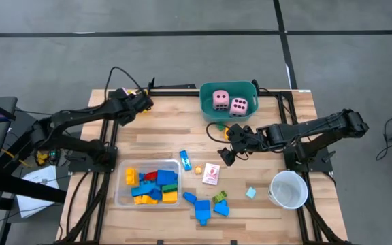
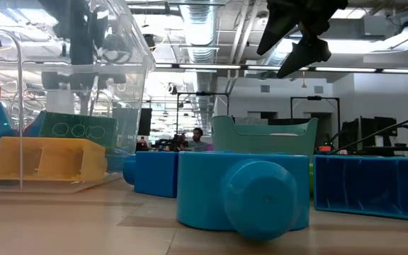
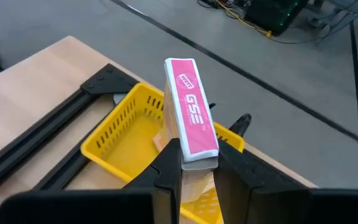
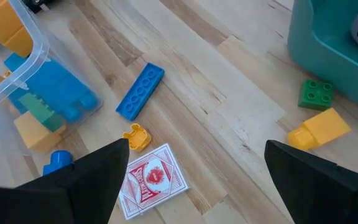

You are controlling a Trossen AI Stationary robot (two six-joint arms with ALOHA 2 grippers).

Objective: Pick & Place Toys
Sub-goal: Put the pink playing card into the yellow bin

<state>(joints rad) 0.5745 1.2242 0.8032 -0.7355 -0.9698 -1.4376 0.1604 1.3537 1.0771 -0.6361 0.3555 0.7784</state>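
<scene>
My left gripper [image 1: 143, 102] is at the table's far left corner, shut on a pink-white card box [image 3: 190, 106] over a yellow tray [image 3: 124, 134]. My right gripper [image 1: 227, 145] hangs open and empty above the table's middle, just right of a pink-white card [image 1: 211, 173], which lies flat between its fingers in the right wrist view [image 4: 154, 179]. Two pink dice [image 1: 229, 103] sit in the teal tub [image 1: 209, 112]. Several blue, yellow, red and green blocks fill the clear tray [image 1: 120, 192]. Loose blue blocks [image 1: 203, 207] lie near the front edge. My left gripper pinches the card box between its two fingers [image 3: 169, 165], on the two broad faces at the box's near end [image 3: 199, 152]. The box stands on edge and sticks out forward past the fingertips, lifted clear above the yellow tray.
A white cup [image 1: 288, 189] stands at the front right. A long blue block [image 4: 140, 90], a small yellow piece [image 4: 135, 137], a green block [image 4: 316, 93] and a yellow block [image 4: 319, 129] lie loose on the wood. A small light-blue piece [image 1: 250, 192] lies left of the cup.
</scene>
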